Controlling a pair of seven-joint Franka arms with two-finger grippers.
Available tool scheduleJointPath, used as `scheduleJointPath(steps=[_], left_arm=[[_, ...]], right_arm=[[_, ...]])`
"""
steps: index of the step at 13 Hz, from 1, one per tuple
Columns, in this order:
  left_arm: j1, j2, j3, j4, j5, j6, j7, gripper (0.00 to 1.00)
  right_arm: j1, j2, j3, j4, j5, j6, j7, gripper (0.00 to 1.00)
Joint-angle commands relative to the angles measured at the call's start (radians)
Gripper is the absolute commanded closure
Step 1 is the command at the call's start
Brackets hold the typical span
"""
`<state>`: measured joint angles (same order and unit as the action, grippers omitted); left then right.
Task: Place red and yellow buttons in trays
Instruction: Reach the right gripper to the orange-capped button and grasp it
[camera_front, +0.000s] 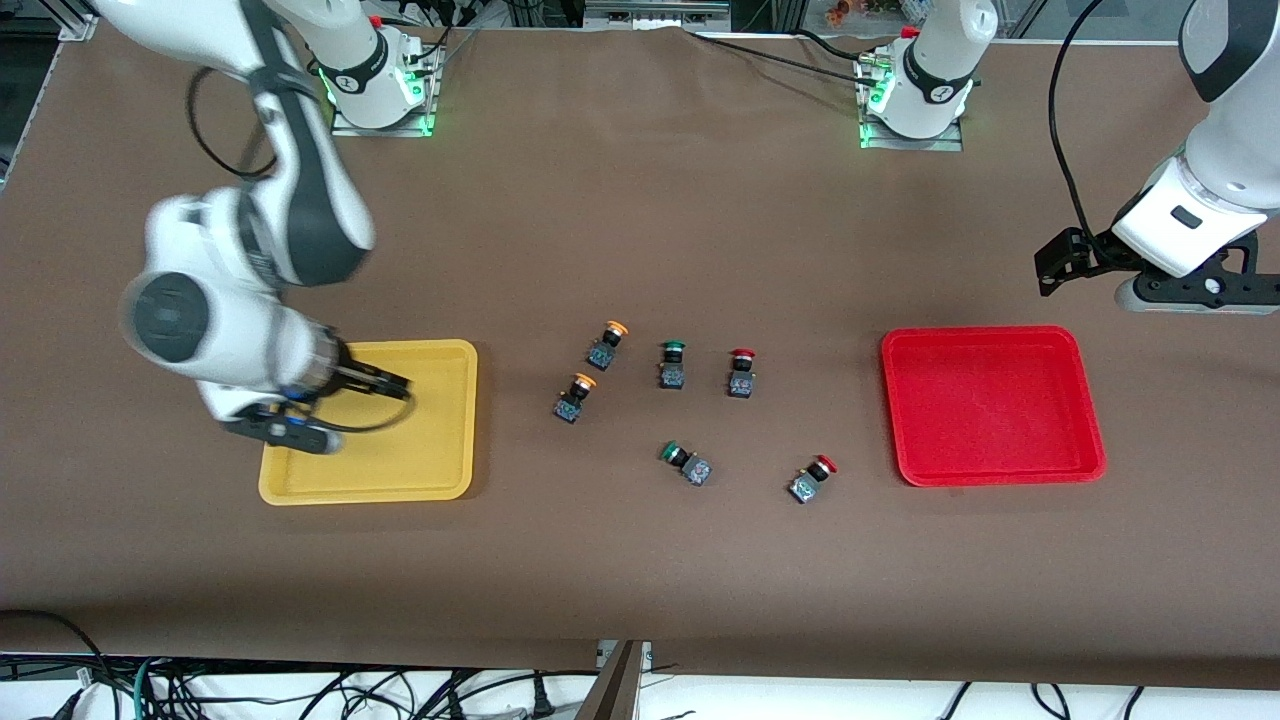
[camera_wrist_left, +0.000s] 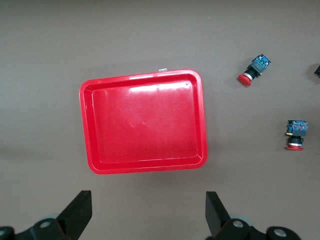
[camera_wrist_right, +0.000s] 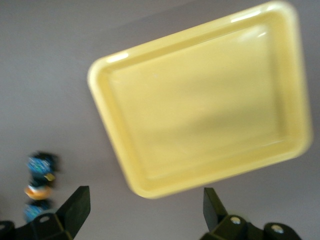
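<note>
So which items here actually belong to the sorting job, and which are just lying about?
Job:
- two red-capped push-button switches
- two yellow-orange-capped push-button switches
- shallow yellow plastic tray
- shallow red plastic tray
- open right gripper over yellow tray
- open left gripper, waiting above the red tray's end

Lying about:
- two green-capped push-button switches

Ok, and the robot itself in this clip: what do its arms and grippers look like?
Both arms have glossy white shells with dark grey joint bands and caps. Black cables loop along them. Their bases glow green, each with a small red part. The right gripper is black with a blue-marked mount; its fingers are black wedges. The left gripper is black too, on a white flange.
</note>
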<state>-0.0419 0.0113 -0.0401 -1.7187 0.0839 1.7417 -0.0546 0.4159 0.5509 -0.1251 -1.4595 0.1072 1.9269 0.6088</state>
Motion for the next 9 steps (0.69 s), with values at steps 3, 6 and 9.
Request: scheduleJointPath(steps=[3,6,9], left_arm=[[-0.015,0.013,0.009,0.031,0.022,-0.024,-0.004,0.00],[-0.015,0.013,0.009,0.031,0.022,-0.022,-0.004,0.00],[-0.015,0.015,0.009,0.031,0.022,-0.022,-0.004,0.00]], right_arm=[[0.179,0.167,-0.010,0.018,0.012,0.213,0.394,0.00],[0.222,0.221,-0.010,0.019,0.014,0.326,0.512,0.00],[0.253,0.264,-0.010,0.021,0.014,0.398,0.568,0.00]])
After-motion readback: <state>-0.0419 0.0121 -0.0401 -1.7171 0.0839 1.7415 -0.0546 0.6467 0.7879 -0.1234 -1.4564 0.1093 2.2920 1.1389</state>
